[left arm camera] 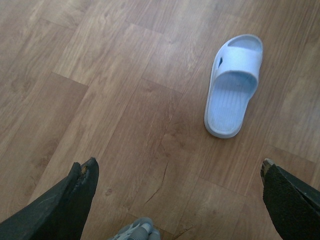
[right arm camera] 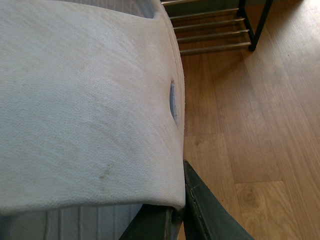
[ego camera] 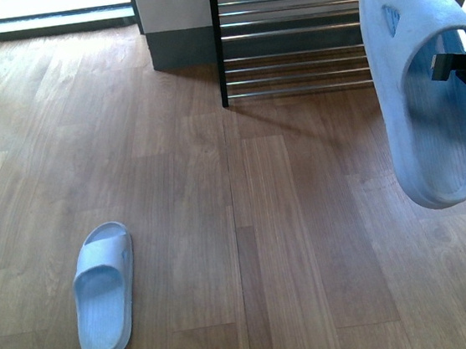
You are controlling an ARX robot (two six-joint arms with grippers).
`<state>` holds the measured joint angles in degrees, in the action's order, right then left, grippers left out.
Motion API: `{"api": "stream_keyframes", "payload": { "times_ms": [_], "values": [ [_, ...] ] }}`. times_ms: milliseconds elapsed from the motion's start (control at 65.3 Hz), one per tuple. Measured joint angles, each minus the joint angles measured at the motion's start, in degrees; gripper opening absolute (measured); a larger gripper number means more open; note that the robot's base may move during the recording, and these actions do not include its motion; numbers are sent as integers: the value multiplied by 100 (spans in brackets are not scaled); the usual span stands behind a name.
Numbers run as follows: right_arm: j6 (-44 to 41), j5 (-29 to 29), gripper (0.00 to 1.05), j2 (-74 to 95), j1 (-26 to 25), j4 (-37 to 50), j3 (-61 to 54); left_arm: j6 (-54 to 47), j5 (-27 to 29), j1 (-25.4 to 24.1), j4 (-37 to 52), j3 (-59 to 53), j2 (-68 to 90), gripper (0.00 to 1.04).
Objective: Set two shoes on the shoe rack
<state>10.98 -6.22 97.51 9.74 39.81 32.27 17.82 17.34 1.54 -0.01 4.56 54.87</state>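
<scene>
**Two slippers, one uncertain grip**

One slipper is not yet picked up. In the front view the floor slipper (ego camera: 105, 292) lies flat at the lower left on the wooden floor (ego camera: 305, 217), well apart from everything else. At the upper middle stands the shoe rack (ego camera: 295, 49) with its slim silvery rods, and neither slipper is on it. At the right edge the held slipper (ego camera: 425, 85) hangs nearly upright in the air. The right gripper (ego camera: 459, 69) has its fingers closed on the strap.

I see three possible problems. The grip takes only the strap of a soft, long slipper, so I think a quick move could make the slipper swing or slide out. Its low end could also strike the rack's black post or catch on a rod. The rods have gaps between them, so a slipper released while tilted may tip or hang through.

Each view adds something. The front view alone shows both slippers and the rack together, but the held slipper covers the rack's right part and the left arm is absent. The left wrist view shows the left gripper (left arm camera: 178, 167) with fingers wide apart, nothing between them, and the floor slipper near ahead. The right wrist view is about half filled by the strap. It shows one dark finger (right arm camera: 202, 212) pressed at the strap's edge and the rack beyond it, but not the other slipper.
</scene>
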Motion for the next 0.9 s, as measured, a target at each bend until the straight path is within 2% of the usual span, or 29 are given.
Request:
{"api": "stream_keyframes", "payload": {
  "times_ms": [184, 306, 414, 536, 720, 904],
  "values": [
    [0, 0, 1, 0, 0, 0, 0, -166, -337, 166, 3023, 313, 3595, 95],
    [0, 0, 1, 0, 0, 0, 0, -509, -431, 267, 4411, 990, 5917, 95],
    [0, 0, 1, 0, 0, 0, 0, -743, -535, 289, 4601, 1423, 6957, 95],
    [0, 0, 1, 0, 0, 0, 0, -857, -612, 326, 4664, 1622, 7270, 95],
    [0, 0, 1, 0, 0, 0, 0, -857, -501, 417, 4546, 1729, 7163, 95],
    [0, 0, 1, 0, 0, 0, 0, -577, -289, 560, 4113, 1394, 6216, 95]
  ]
}}
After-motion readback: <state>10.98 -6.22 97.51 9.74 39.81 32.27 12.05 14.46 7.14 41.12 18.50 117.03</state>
